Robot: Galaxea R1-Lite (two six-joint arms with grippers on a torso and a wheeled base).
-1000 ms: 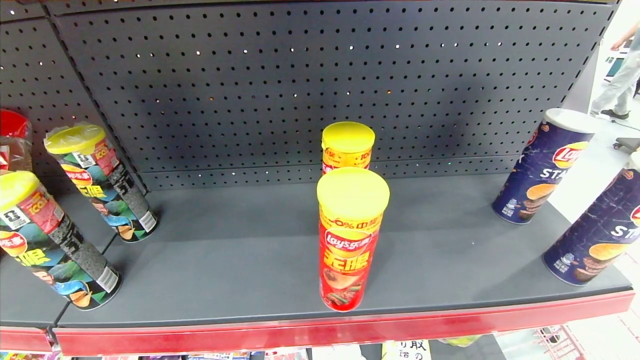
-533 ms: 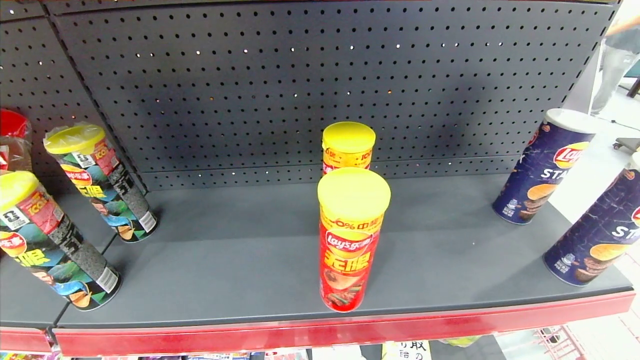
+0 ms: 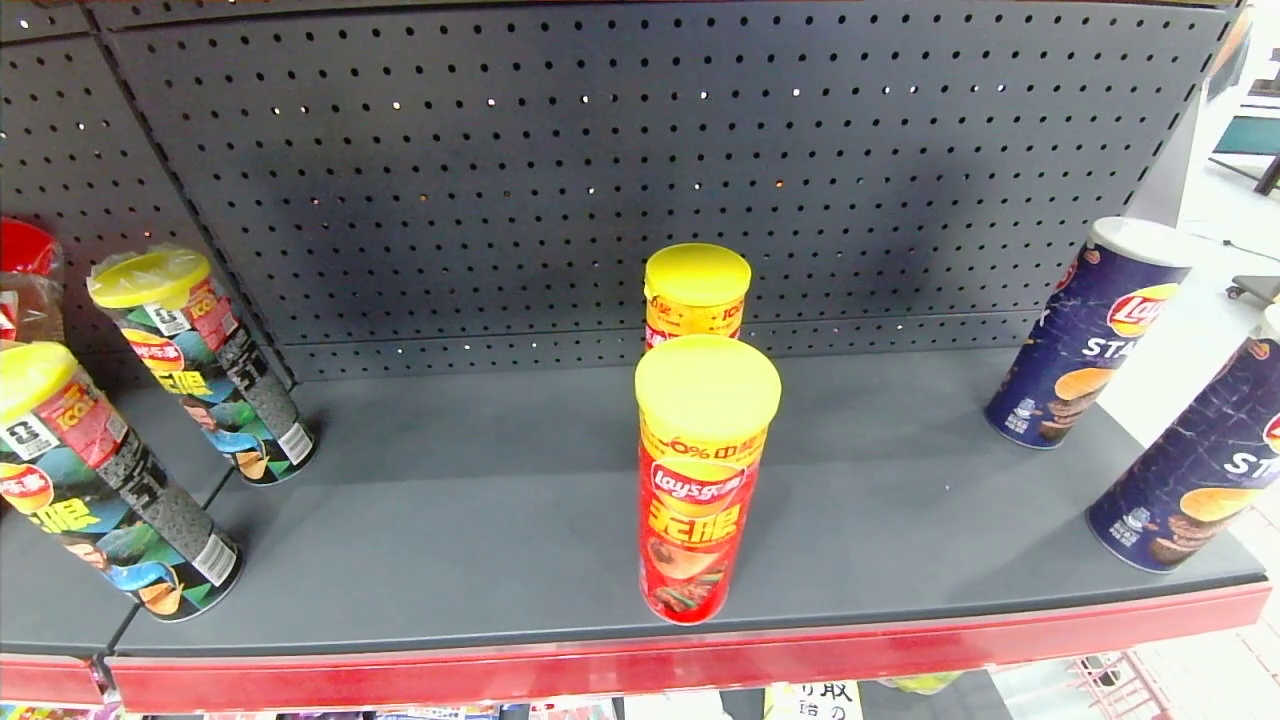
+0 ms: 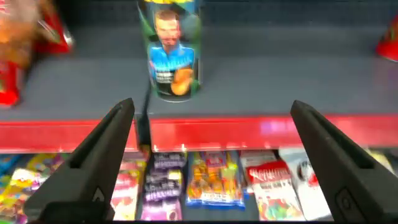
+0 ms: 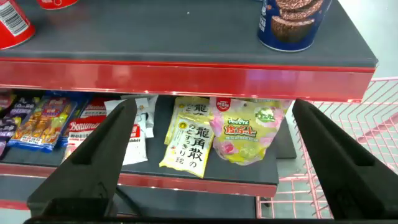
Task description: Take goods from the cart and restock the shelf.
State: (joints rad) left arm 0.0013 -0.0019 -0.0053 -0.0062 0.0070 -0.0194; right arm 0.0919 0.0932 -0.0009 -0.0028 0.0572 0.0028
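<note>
Your left gripper (image 4: pixel 211 107) hangs just in front of the shelf (image 3: pixel 450 520), level with its red lip (image 3: pixel 640 665), fingers spread wide with nothing between them. Your right gripper (image 5: pixel 214 106) is likewise spread and empty, held lower, before the lip at the blue-can end. Neither carries goods, so I judge you are between fetches. The next item is yet to be taken from the pink wire frame (image 5: pixel 379 155) to your right, which I take to be the cart, though too little of it shows to be sure.

The stock explains itself. Cans stand upright in files running front to back, one kind per file, faces turned outward for a shopper. The front red can (image 3: pixel 700 500) sits close to the lip, with its twin (image 3: pixel 695 295) straight behind it against the pegboard (image 3: pixel 600 150). Two blue cans (image 3: pixel 1085 340) line up at the right and two dark cans (image 3: pixel 200 370) at the left. The bare stretches between the files are where new cans should go.

As for labels, the red cans have yellow lids, a yellow band and large yellow characters on red. The blue cans have white lids and a picture of stacked chips. The dark can nearest your left gripper shows a figure in a blue shirt. Below the lip lie flat packets (image 5: pixel 193 140), one yellow with bold dark characters.
</note>
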